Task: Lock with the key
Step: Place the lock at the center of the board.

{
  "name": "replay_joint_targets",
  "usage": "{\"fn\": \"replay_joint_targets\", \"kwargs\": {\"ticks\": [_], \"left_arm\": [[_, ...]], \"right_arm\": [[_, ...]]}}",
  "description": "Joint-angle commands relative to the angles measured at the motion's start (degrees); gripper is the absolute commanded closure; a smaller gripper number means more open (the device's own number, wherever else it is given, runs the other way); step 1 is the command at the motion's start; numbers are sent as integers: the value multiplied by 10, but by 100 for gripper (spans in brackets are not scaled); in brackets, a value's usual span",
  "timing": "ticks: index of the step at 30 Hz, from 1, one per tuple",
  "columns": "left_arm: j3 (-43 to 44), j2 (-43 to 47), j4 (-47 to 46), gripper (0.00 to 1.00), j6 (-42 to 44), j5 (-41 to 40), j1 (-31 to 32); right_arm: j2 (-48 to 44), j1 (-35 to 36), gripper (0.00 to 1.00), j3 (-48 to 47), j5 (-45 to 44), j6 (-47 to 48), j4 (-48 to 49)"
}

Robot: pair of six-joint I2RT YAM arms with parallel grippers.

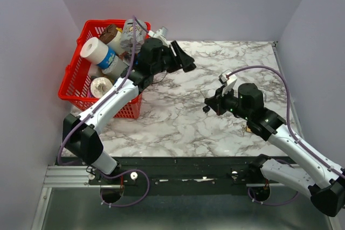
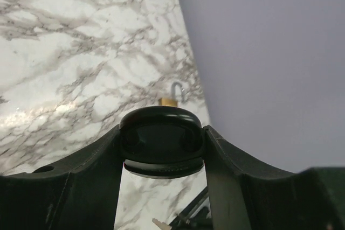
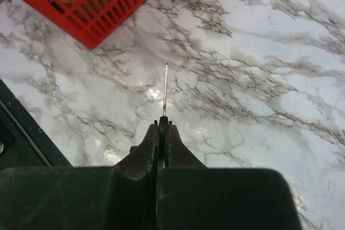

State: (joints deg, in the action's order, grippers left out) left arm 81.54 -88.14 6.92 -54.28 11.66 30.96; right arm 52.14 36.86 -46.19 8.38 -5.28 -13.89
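Your right gripper (image 3: 163,123) pinched the key (image 3: 165,90); whether the left gripper's (image 1: 186,60) jaws held the padlock (image 2: 169,102) was unclear. You needed slow, square alignment.

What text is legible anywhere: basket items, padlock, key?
No text can be read.
Blue label on a roll in the red basket: print too small.
Printed container in the basket: blurred.
Padlock: no marking visible.
Key: seen edge-on, nothing visible.
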Motion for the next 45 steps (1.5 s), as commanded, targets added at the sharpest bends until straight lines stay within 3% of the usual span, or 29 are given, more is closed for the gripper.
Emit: {"fn": "replay_joint_targets", "kwargs": {"ticks": [1,6,10,15,33,36,39,43,45], "left_arm": [[24,2,154,100,179,-98,67],[13,-45,235,100,236,-175,107],[24,-88,302,100,234,-231,108],[25,-130,317,100,240,-283,106],[40,-254,297,100,221,-238,31],[42,-265,292,94,211,-218,19],[50,-278,292,80,214,-214,14],[54,-292,300,48,209,-224,8],[54,-295,303,39,210,-226,7]], "right_arm": [[2,-29,99,2,-37,-63,-28],[25,-56,99,-14,-27,-99,-47],[37,-66,99,-16,-21,-112,-49],[60,-70,99,-12,-16,-123,-48],[110,-71,99,-19,1,-130,-27],[113,-71,99,-17,1,-130,-26],[116,-71,99,-18,1,-130,-25],[125,-72,99,-23,-1,-129,-25],[128,-72,99,-26,-3,-127,-23]]}}
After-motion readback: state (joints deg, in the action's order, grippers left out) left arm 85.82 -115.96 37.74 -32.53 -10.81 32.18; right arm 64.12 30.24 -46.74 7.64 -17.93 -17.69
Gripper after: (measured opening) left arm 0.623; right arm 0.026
